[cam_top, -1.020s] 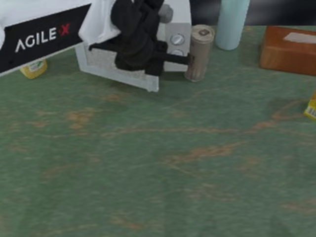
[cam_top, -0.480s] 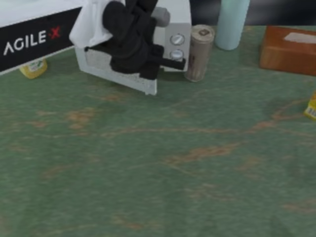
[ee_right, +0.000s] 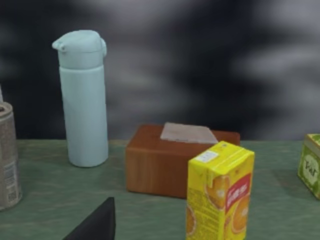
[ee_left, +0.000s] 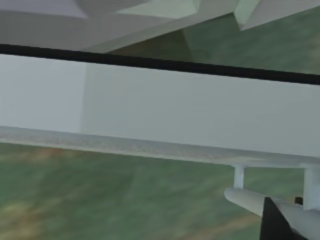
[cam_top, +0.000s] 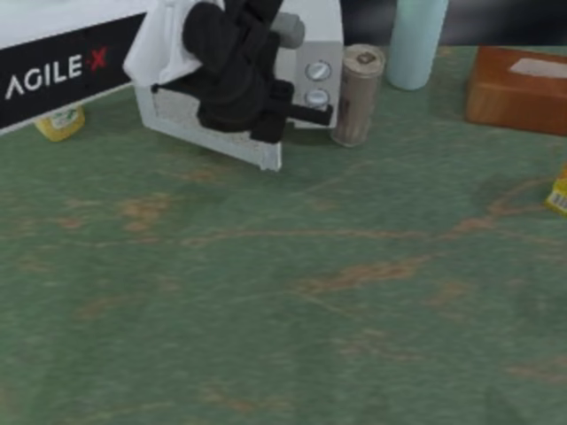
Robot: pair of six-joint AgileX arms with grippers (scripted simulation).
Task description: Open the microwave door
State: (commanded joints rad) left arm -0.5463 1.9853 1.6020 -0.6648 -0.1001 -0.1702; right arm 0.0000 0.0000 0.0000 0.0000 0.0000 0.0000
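Note:
The white microwave [cam_top: 321, 40] stands at the table's back, its two grey knobs facing front. The microwave door [cam_top: 173, 113], white with a speckled mesh window, is swung partly outward, its free end [cam_top: 273, 158] nearest the table's middle. My left gripper [cam_top: 270, 128] sits over that free end, shut on the door's pale bar handle [ee_left: 250, 201]. In the left wrist view a black fingertip [ee_left: 277, 225] lies against the handle, below the door's top edge [ee_left: 150, 148]. My right arm is outside the top view; only a black corner of my right gripper [ee_right: 97, 225] shows.
Right of the microwave stand a tan can [cam_top: 357, 88] and a pale teal bottle [cam_top: 415, 40]. A brown tissue box [cam_top: 518, 88] and a yellow juice carton [cam_top: 558, 190] sit at the right. A yellow item [cam_top: 60, 122] lies under the left arm. A green box [ee_right: 311, 165] stands by the carton.
A second ago my left arm drew back to the left and the door's free end swung slightly farther out. Over the last half second nothing has moved.

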